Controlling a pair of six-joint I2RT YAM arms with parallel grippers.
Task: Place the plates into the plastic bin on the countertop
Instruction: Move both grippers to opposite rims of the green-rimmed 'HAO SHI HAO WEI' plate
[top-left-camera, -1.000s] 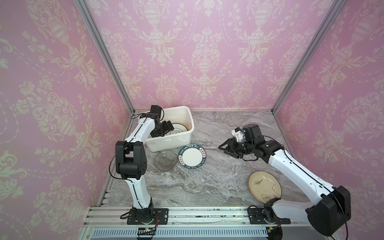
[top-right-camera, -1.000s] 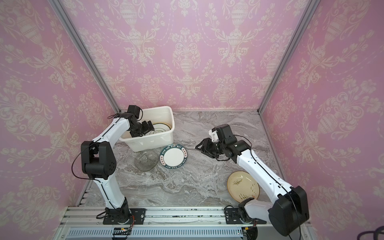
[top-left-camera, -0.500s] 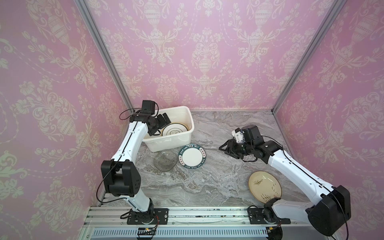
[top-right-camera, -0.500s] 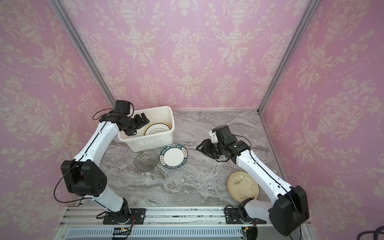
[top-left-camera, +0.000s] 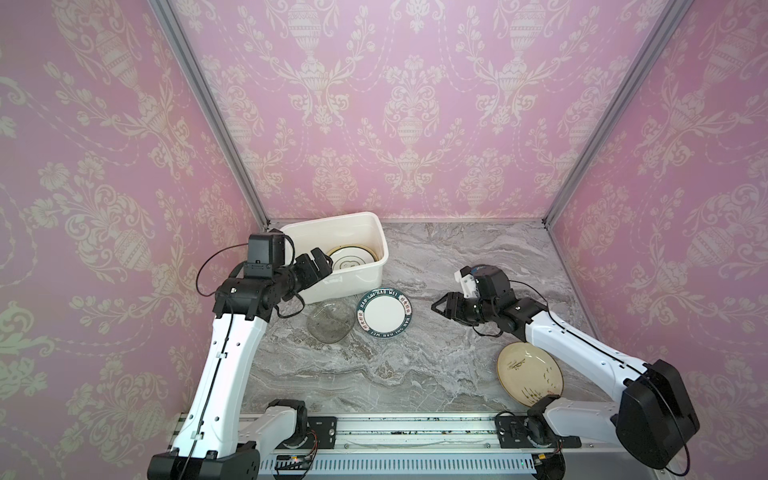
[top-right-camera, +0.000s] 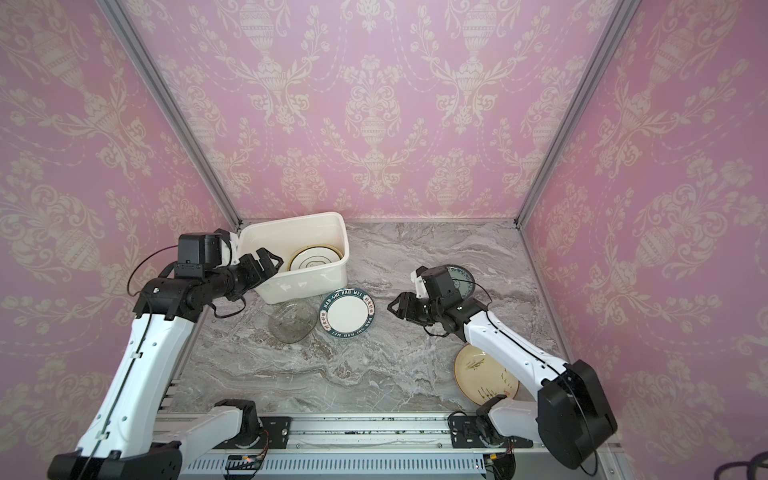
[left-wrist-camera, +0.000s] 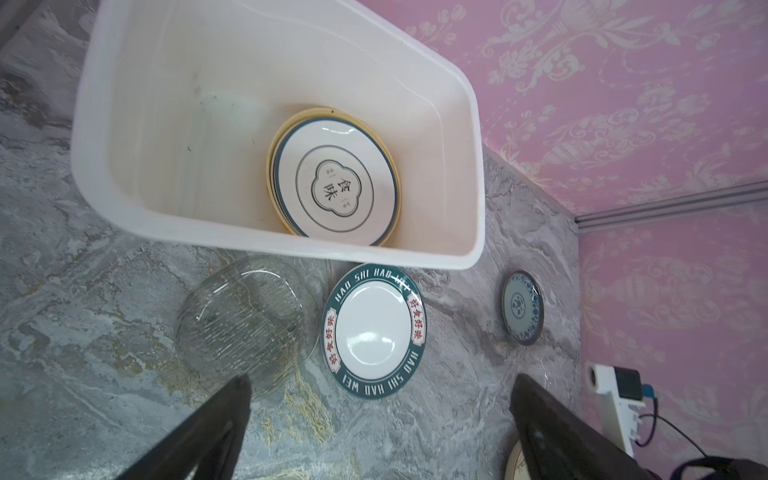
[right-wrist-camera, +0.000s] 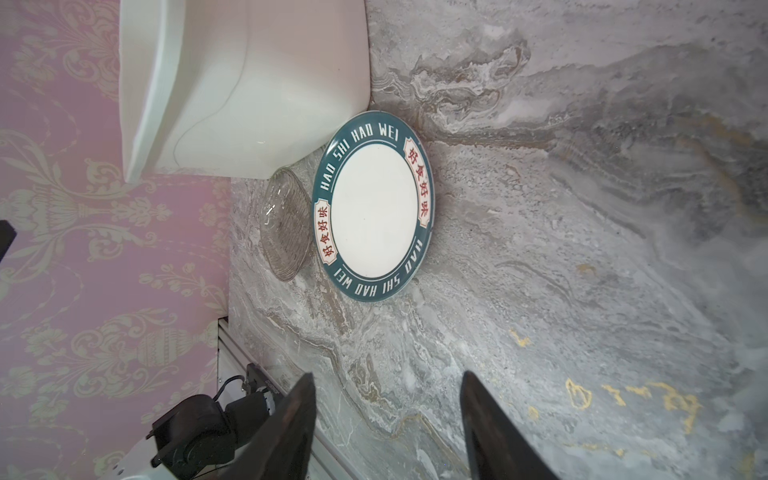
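The white plastic bin stands at the back left of the countertop. Inside it a white plate with a dark rim lies on a yellow one. My left gripper hangs open and empty over the bin's near left corner. In front of the bin lie a clear glass plate and a green-rimmed white plate. My right gripper is open and empty, right of the green-rimmed plate.
A cream plate lies at the front right, partly under the right arm. A blue-patterned plate sits behind the right wrist. Pink walls close three sides. A metal rail runs along the front edge.
My left arm has lifted and swung its elbow out, drawing the open gripper up from inside the bin; the white plate stays there. The right gripper's jaws stand slightly wider.
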